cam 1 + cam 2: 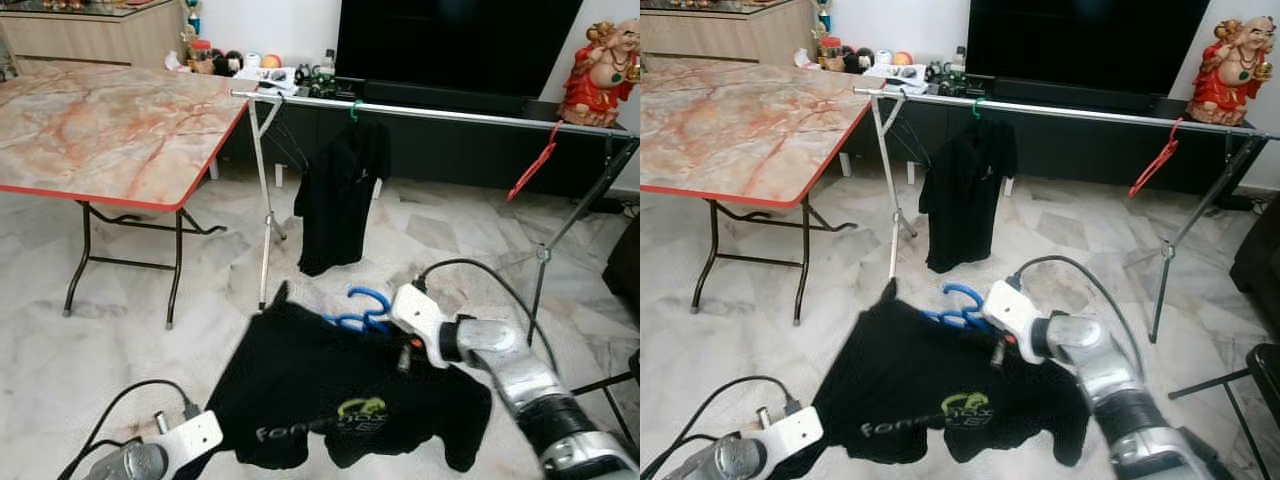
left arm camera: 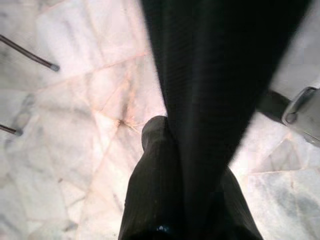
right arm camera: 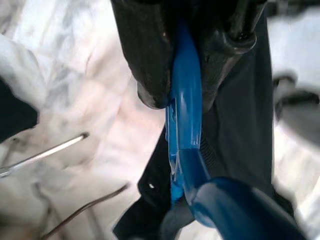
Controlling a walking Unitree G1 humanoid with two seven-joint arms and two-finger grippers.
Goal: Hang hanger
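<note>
Low in the head views, the left gripper (image 1: 215, 440) pinches the lower left edge of a black shirt (image 1: 320, 395); in its wrist view one dark finger (image 2: 155, 175) lies against a taut fold of the cloth, clenched on it. Spread between both arms, the shirt shows pale lettering and a green logo near its bottom. At its collar sits a blue hanger (image 1: 362, 308), hook curling upward. The right gripper (image 1: 385, 325) reaches in from the right and grasps that hanger: its wrist view shows both black fingers (image 3: 150, 55) clamped around the blue plastic (image 3: 185, 115), with the shirt behind.

Beyond the shirt stands a metal rack (image 1: 440, 113), its rail running across the room on folding legs. A second black shirt (image 1: 340, 195) hangs from the rail on a green hanger (image 1: 355, 108), and a red hanger (image 1: 535, 160) hangs further right. To the left is a marble-patterned table (image 1: 100, 125) with a red edge. A dark TV (image 1: 455, 45) and a red figurine (image 1: 600, 70) sit behind the rack. Pale marble floor (image 1: 120, 350) lies underneath.
</note>
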